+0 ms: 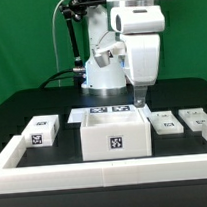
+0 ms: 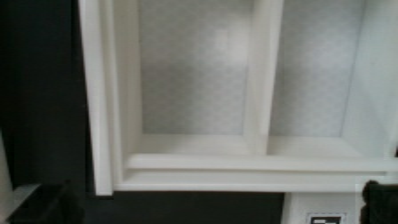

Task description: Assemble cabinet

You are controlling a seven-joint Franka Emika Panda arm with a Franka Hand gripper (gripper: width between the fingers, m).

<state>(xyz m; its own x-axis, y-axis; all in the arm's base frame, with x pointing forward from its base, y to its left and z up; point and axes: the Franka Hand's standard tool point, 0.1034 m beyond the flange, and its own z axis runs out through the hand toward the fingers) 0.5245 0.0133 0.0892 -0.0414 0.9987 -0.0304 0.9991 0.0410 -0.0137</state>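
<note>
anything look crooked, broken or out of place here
Nothing stands out. The cabinet sits upright and square to the border wall, and its divider looks straight and unbroken. The small blocks lie flat on either side. The end effector is open over the cabinet's far edge.
</note>
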